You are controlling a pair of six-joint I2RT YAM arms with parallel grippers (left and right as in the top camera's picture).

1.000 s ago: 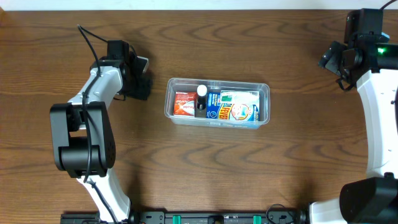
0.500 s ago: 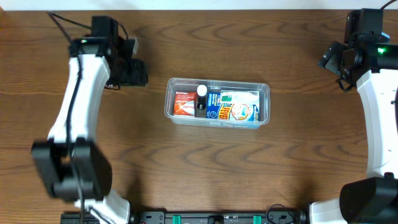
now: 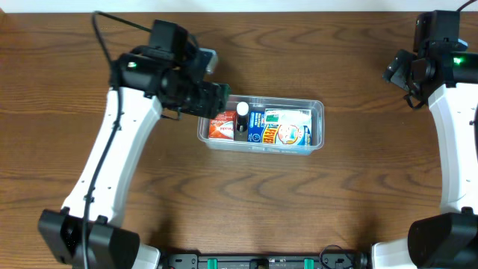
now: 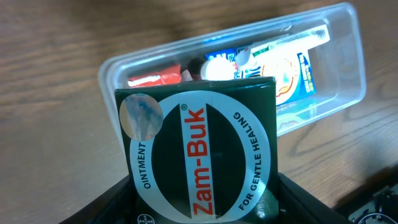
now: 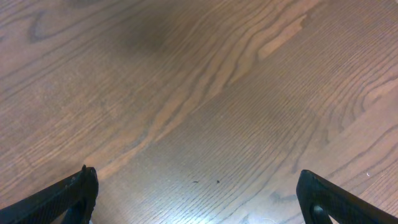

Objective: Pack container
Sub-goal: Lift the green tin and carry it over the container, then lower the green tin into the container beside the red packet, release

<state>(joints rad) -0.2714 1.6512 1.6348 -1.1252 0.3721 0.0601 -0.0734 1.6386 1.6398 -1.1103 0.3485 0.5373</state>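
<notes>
The clear plastic container (image 3: 320,112) sits mid-table and holds a red box (image 3: 221,125), a small white-capped bottle (image 3: 242,110), a blue pack (image 3: 257,127) and a white-and-blue pack (image 3: 290,128). It also shows in the left wrist view (image 4: 339,56). My left gripper (image 3: 213,98) hovers at the container's left end, shut on a dark green Zam-Buk ointment box (image 4: 199,149). My right gripper (image 3: 396,71) is at the far right edge, open and empty over bare wood (image 5: 199,199).
The wooden table (image 3: 246,202) surrounds the container. The left arm (image 3: 119,149) stretches diagonally from the front left. The right arm (image 3: 452,127) runs along the right edge.
My left arm has swung right from the table's left side to the container's left end, carrying the green box. The right arm has not moved.
</notes>
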